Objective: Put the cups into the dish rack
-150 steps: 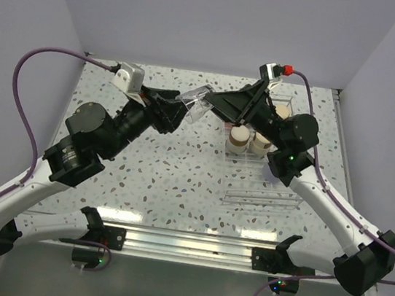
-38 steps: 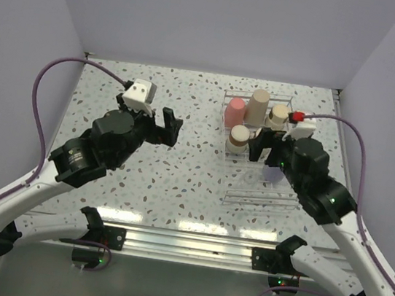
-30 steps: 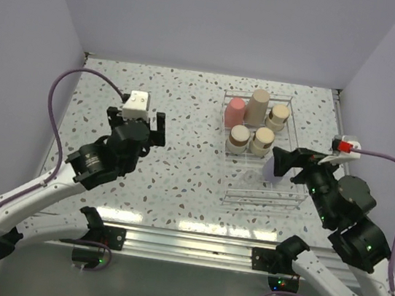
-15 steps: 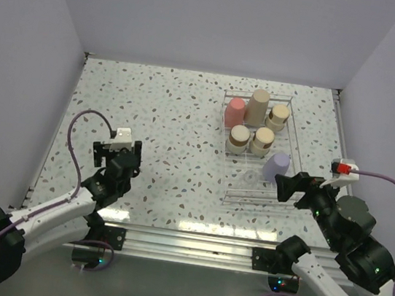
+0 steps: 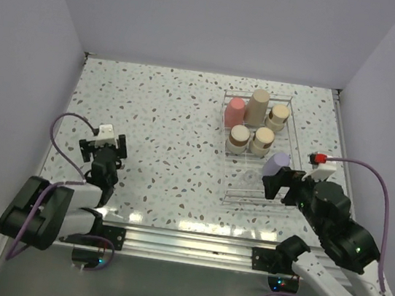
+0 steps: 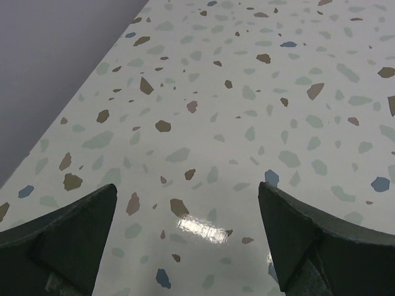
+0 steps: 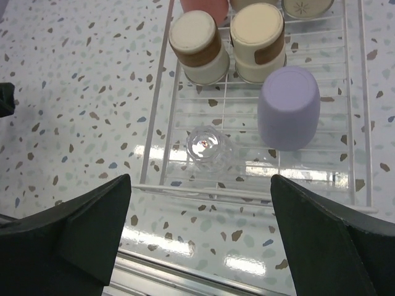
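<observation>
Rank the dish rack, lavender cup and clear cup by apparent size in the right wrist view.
1. dish rack
2. lavender cup
3. clear cup, smallest, though its see-through edges are hard to trace.

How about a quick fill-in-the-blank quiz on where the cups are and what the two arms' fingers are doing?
1. The pink cup, the lavender cup and all the others stand inside the clear ___.
2. The tan cup is the ___ of all the cups.
3. The left fingers and the right fingers are both ___, with nothing between them.

Missing words: dish rack; tallest; open.
</observation>
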### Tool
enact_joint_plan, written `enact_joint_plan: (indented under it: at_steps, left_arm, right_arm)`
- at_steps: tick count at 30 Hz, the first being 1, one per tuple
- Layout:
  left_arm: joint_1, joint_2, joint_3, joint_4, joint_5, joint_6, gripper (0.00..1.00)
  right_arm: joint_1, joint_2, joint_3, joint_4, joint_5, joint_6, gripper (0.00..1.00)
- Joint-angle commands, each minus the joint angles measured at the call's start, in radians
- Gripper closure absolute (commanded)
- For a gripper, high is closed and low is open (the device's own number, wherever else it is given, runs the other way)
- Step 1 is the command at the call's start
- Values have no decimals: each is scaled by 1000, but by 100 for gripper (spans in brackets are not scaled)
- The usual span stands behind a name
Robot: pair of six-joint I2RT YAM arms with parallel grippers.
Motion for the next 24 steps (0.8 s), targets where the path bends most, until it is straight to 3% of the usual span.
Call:
enact_joint_plan:
  at_steps: [1, 6, 8, 12, 24]
  left_arm:
    - [22, 123, 71, 270, 95, 57, 0]
    - [40, 301, 101, 460, 187, 114, 0]
    - [60, 280, 124, 380, 224, 87, 0]
    - [70, 339, 58, 545, 201, 74, 0]
    - [70, 337, 68, 533, 204, 73, 0]
  right_arm:
    - [-1, 56, -58, 70, 51, 64, 2]
    - [-1, 127, -173, 162, 95, 171, 2]
    - [-3, 169, -184, 185, 78, 208, 2]
    - [-1, 211, -167, 177, 62, 212, 2]
    - [-3, 210, -140, 123, 141, 236, 2]
